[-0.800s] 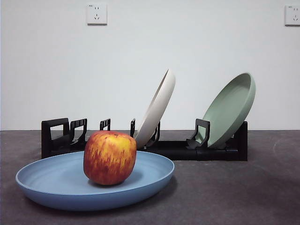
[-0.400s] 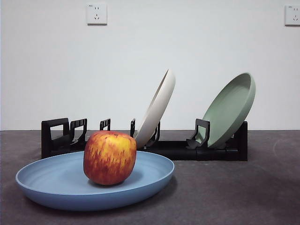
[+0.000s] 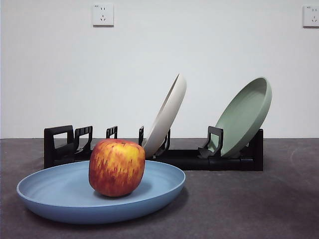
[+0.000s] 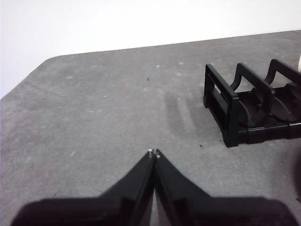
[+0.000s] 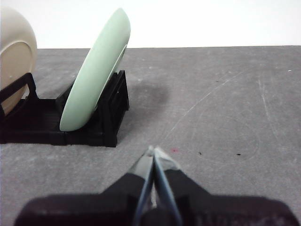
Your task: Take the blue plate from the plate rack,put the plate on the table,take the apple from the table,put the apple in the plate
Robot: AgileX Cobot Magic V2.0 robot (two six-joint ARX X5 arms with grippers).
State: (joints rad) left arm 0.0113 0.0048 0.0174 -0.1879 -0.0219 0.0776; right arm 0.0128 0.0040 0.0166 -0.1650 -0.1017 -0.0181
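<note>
A: Tools first. Left tool point(image 4: 154, 153), what's it doing?

B: Clenched, tips pressed together, nothing between them. It's over bare tabletop point(image 4: 94, 117), off the loop end of the rack point(image 4: 244, 113). Right tool point(image 5: 153, 151) is the same: pinched closed and empty, just off the rack's other end, w/ the green plate point(image 5: 96, 70) leaning in its slot and the cream plate point(image 5: 16, 52) further along.

A: And the task stuff?

B: Blue plate point(image 3: 60, 196) lies flat on the tabletop in front of the rack. Apple point(image 3: 116, 167) sits upright in it, roughly mid-plate, clear of the rim. No arm shows in the front view.

A: So nothing left to grab?

B: Looks that way to me: plate's out, apple's in. The step in hand is prob just parking both arms.

A: How to do that well?

B: Keep both tools high and wide of the rack, esp. the right one, as the green plate leans steeply and a nudge could tip it. Stay off the blue plate's rim too, since the apple could roll if it's jolted. No need to open either tool.
</note>
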